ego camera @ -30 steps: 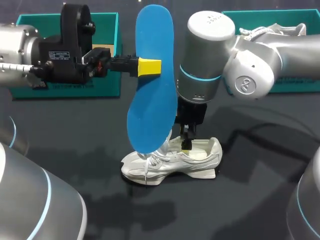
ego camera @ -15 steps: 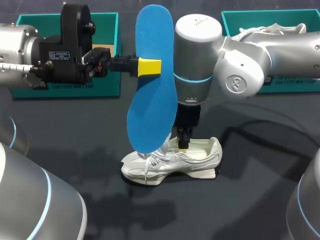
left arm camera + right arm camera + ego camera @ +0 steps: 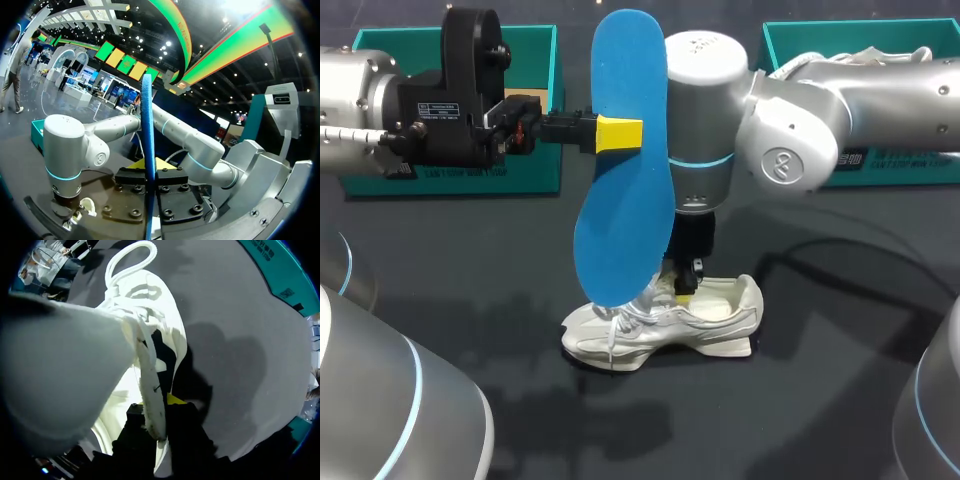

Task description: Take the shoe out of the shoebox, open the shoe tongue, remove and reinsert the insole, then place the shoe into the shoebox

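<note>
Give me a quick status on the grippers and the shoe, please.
Left gripper shut on blue insole, upright above shoe. Right gripper down at shoe's opening. Right arm close beside insole.

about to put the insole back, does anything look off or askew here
Nothing broken or spilled. The blue insole hangs upright in the left gripper, outside the sneaker. The sneaker sits upright; its lace loops loose over its side.

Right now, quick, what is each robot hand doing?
Left gripper: closed, holding the insole.
Right gripper: closed on the shoe, pinching its edge.
</note>
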Controlling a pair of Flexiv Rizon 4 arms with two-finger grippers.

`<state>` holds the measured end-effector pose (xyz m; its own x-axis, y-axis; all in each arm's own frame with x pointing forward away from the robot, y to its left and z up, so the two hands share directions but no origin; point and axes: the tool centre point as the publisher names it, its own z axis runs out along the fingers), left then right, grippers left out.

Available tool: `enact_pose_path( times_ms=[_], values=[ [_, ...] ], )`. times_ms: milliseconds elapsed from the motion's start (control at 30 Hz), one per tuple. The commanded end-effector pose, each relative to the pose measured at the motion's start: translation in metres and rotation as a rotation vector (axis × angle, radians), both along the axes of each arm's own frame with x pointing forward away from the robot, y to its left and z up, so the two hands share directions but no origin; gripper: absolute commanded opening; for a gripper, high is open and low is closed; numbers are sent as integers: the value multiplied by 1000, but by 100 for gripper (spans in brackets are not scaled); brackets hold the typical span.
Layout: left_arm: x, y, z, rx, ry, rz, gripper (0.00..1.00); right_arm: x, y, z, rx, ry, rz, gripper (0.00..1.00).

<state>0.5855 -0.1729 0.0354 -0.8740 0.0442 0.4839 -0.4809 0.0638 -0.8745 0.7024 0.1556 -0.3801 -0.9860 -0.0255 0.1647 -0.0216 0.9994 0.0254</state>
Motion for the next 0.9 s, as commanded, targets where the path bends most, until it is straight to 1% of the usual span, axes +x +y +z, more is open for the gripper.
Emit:
enact_pose_path(
  times_ms=[33, 200, 333, 533, 667, 800, 900],
  values=[
    [0, -1, -1, -1, 0, 0, 0, -2, -5, 11, 11, 9, -41, 0],
    [0, -1, -1, -1, 0, 0, 0, -4, -14, 22, 33, -12, -181, 0],
    [0, -1, -1, -1, 0, 0, 0, -9, -16, 33, 55, -30, -260, 0],
    [0, -1, -1, -1, 0, 0, 0, -18, -13, 53, 71, -57, -377, 0],
    [0, -1, -1, -1, 0, 0, 0, -24, -7, 63, 89, -76, -413, 0],
    [0, -1, -1, -1, 0, 0, 0, -26, -3, 65, 106, -53, -453, 0],
    [0, -1, -1, -1, 0, 0, 0, -25, -1, 68, 107, -25, -554, 0]
  ],
)
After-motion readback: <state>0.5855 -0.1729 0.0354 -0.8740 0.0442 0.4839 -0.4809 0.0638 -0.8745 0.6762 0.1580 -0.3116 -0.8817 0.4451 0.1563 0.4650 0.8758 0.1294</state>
